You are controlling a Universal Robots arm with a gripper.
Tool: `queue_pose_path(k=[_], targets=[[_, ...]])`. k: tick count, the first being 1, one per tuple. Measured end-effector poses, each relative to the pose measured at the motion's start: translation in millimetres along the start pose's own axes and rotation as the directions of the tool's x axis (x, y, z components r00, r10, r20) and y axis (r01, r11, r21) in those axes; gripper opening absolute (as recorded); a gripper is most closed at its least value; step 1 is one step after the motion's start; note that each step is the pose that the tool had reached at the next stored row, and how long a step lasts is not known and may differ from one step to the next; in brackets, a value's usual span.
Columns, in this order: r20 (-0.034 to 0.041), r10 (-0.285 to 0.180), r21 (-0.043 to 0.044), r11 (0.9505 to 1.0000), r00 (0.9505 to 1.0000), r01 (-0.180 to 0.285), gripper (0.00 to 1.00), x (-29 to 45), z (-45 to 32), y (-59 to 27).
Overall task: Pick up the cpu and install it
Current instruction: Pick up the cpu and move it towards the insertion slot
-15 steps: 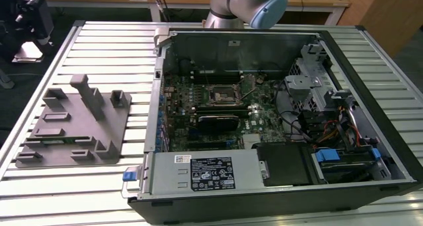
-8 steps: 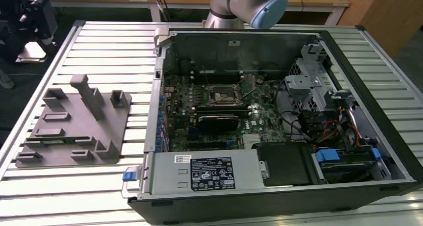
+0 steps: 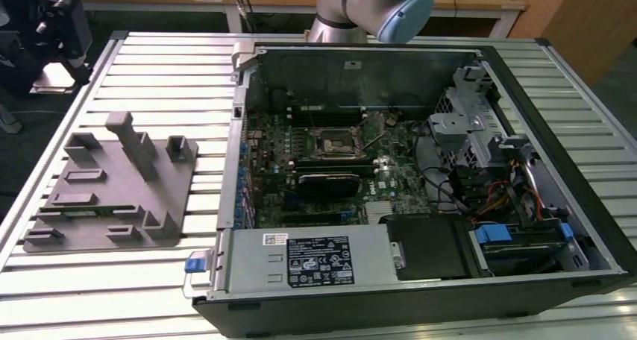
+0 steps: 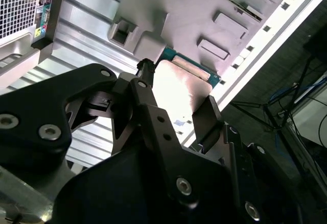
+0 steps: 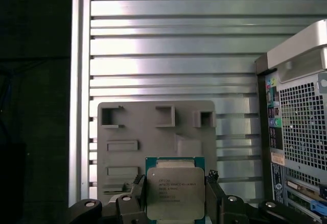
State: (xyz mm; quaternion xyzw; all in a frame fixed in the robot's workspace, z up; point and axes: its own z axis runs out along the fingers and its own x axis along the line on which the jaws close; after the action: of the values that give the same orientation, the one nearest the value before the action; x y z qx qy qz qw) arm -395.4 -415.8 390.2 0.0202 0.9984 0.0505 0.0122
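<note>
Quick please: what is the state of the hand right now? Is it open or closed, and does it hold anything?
The hand is closed, holding the cpu.

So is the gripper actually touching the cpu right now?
Touching. In the first wrist view the gripper has its fingers flush against two opposite edges of the cpu, with no gap on either side.

Arm point(image 3: 371, 4): grey joint with blue cap, seen in exterior view. Gripper point(image 5: 174, 184) facing downward. Two black fingers point(image 5: 214, 185) pressed against opposite edges of cpu point(image 5: 175, 193), chip flat between them.
</note>
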Motion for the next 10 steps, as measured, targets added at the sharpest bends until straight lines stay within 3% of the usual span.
queue_pose_path(k=[10], targets=[[0.0000, 0.000, 0.0000, 1.0000, 1.0000, 0.000, 0.55, -6.4, 0.2, 0.6]])
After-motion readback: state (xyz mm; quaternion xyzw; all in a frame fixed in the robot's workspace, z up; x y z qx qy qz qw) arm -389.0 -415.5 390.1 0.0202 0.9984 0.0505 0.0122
